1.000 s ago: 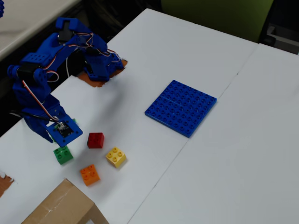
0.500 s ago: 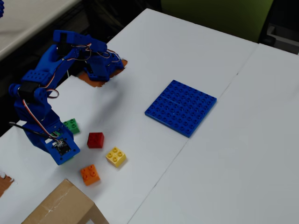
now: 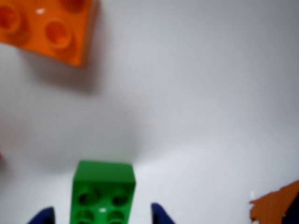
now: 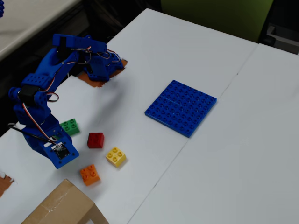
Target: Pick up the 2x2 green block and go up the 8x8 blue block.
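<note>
In the wrist view the 2x2 green block (image 3: 103,189) lies on the white table at the bottom edge. It sits between my two blue fingertips (image 3: 159,214), with a white gap on each side. My gripper (image 3: 102,217) is open around it and holds nothing. In the fixed view the gripper head (image 4: 60,151) hangs low at the table's left and hides that block. The 8x8 blue block (image 4: 181,107) lies flat far to the right, with nothing on it.
A longer green brick (image 4: 70,126) sits just behind the gripper. A red brick (image 4: 95,140), a yellow brick (image 4: 116,157) and an orange brick (image 4: 89,174) (image 3: 46,28) lie close by. A cardboard box (image 4: 63,207) stands at the front edge. A brown scrap (image 3: 275,205) shows at the lower right of the wrist view.
The gripper has moved forward and down over the 2x2 green block, which it now hides in the fixed view. The longer green brick behind it has come into sight.
</note>
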`<state>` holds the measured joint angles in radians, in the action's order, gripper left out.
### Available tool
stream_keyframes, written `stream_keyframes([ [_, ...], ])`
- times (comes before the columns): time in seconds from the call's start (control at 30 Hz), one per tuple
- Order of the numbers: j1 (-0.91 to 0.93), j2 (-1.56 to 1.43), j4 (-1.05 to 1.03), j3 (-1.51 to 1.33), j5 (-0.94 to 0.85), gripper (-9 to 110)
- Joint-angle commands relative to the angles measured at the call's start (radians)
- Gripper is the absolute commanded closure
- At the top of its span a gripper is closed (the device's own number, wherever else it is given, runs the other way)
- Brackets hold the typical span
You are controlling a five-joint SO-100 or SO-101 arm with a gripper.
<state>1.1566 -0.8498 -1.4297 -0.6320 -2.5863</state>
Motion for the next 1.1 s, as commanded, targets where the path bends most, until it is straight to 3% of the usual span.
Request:
stream_keyframes([
  [0.0,0.011,-0.009,0.008,0.043,-0.011,76],
  [1.07,0.003,0.031,-0.020,0.043,-0.017,84],
])
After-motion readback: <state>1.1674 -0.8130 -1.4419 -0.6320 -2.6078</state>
